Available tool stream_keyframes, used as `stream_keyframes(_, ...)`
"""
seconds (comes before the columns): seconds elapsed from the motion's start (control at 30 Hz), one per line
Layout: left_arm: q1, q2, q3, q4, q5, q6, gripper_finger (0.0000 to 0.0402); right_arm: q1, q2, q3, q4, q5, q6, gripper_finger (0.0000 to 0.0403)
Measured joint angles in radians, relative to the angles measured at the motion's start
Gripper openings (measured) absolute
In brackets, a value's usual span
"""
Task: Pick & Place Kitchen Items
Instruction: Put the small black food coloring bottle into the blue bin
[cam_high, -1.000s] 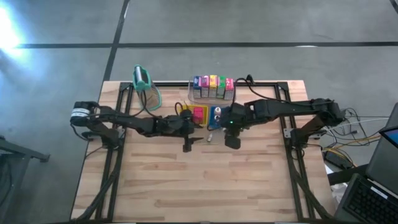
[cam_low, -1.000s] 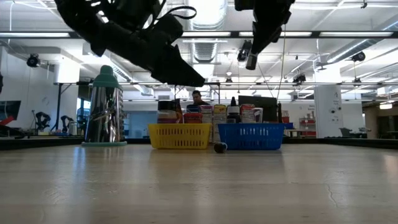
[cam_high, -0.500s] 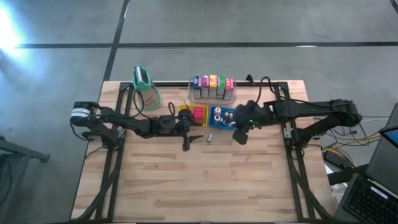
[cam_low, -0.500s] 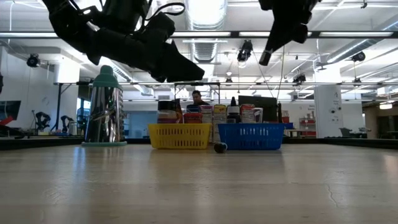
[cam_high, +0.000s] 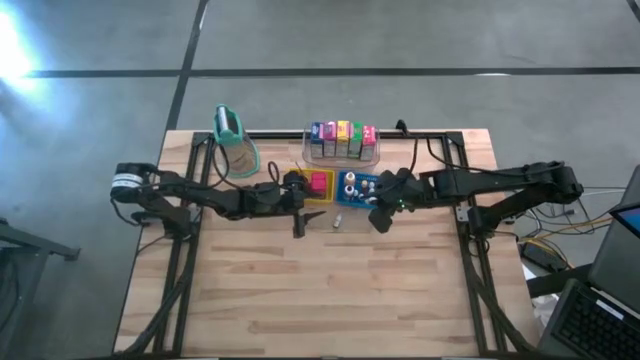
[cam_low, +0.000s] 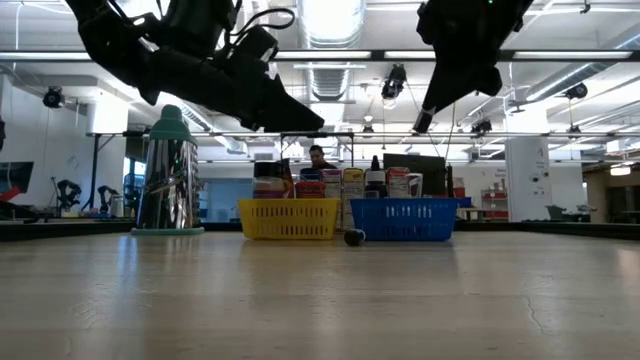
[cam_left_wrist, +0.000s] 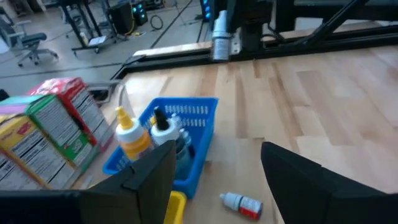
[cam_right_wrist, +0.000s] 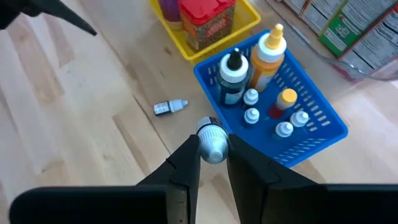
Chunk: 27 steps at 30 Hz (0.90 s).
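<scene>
A small silver-capped bottle (cam_right_wrist: 212, 142) sits pinched between the fingers of the right gripper (cam_right_wrist: 213, 155), held in the air just beside the blue basket (cam_right_wrist: 323, 127), which holds several small bottles. Another tiny white bottle (cam_right_wrist: 170, 107) lies on its side on the wooden table (cam_high: 330, 290). The left gripper (cam_left_wrist: 217, 168) hangs above the table by the yellow basket (cam_high: 300, 180), fingers spread and empty.
</scene>
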<state>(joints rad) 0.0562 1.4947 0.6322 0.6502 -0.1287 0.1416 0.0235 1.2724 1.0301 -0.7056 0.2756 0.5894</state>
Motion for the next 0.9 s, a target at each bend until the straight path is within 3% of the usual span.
stream_keyframes(0.57,0.029,-0.003,-0.015,0.023,0.039,0.007,0.0240,-0.028,0.006,-0.060,0.061,0.069,0.104,0.0062)
stream_keyframes(0.9,0.035,-0.004,-0.016,0.010,0.019,0.005,0.0240,-0.074,0.148,-0.045,0.058,0.064,0.137,0.0064)
